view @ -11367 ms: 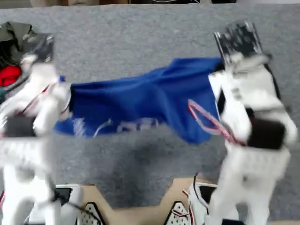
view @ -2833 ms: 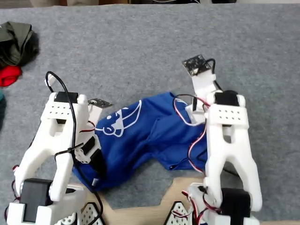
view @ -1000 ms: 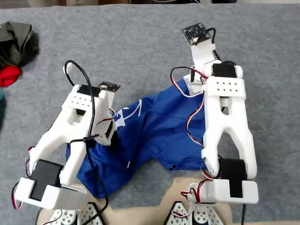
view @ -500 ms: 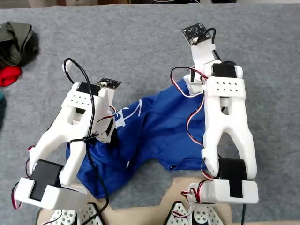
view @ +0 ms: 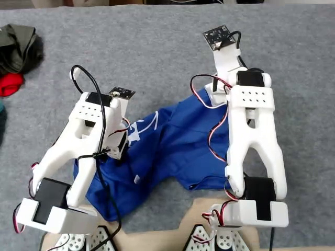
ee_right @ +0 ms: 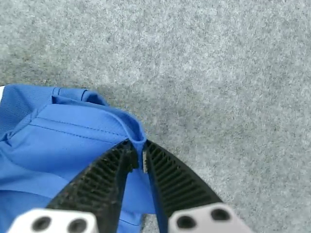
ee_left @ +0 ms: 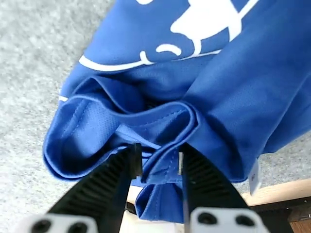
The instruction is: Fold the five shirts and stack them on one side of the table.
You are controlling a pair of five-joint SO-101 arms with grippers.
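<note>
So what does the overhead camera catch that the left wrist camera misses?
Overhead: both white arms, left arm and right arm, plus dark green clothing and red clothing at a far corner of the grey table. Left wrist: up close, the left gripper pinching a bunched fold of hem. Both: the blue shirt with its white print.

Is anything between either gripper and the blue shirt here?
Nothing visible. The left gripper has a bunched fold of the blue shirt between its jaws, and the right gripper pinches another edge of it.
</note>
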